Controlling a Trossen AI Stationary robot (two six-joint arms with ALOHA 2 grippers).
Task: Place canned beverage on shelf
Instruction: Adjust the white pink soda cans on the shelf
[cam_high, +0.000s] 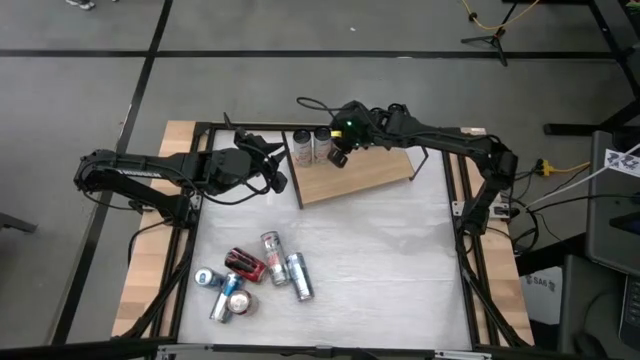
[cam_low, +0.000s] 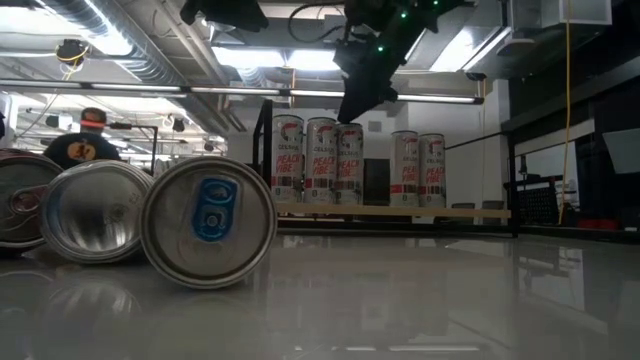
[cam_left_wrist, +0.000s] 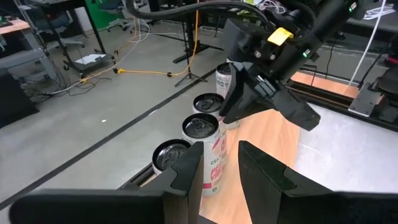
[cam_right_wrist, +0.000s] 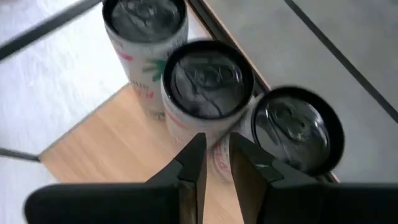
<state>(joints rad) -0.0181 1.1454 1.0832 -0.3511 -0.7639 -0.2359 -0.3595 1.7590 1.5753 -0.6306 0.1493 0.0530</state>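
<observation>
At shelf far-left corner, upright cans cluster; right gripper hovers just above them, fingers nearly closed, holding nothing. Left gripper closed, empty, beside shelf's left edge. Loose cans near table's front-left.

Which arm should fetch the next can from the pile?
Left, probably. Its end effector is shut and empty, nearer the lying cans. The right end effector hangs over the shelf.

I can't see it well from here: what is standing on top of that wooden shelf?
Upright white cans stand along the back edge of the shelf. The right gripper hovers above them, hiding some, so the exact count is unclear.
</observation>
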